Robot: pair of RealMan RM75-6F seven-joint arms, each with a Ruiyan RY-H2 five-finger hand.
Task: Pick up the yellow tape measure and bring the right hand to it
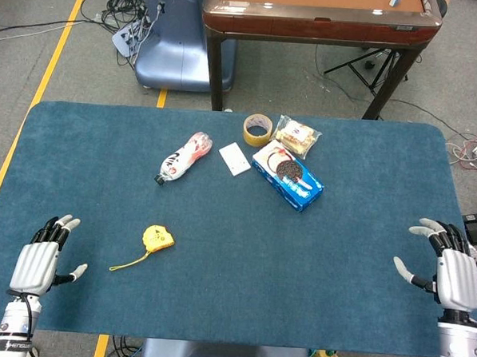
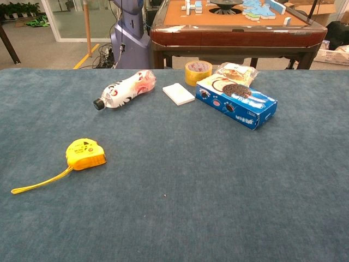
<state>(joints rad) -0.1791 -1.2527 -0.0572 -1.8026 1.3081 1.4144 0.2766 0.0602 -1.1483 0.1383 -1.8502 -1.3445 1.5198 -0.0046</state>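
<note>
both hands, left hand (image 1: 38, 261) and right hand (image 1: 456, 275), lie empty with fingers spread, yellow tape measure (image 1: 157, 237) untouched.

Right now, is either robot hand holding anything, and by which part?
Nothing is held. The left hand and right hand are both empty, fingers apart; the yellow tape measure lies untouched on the table.

Toward the far edge of the blue table (image 1: 216, 305) we see a plastic bottle (image 1: 182, 158) lying on its side, a white card (image 1: 235, 158), a roll of brown tape (image 1: 257, 130), a clear snack packet (image 1: 297, 135) and a blue Oreo box (image 1: 287, 175).
</note>
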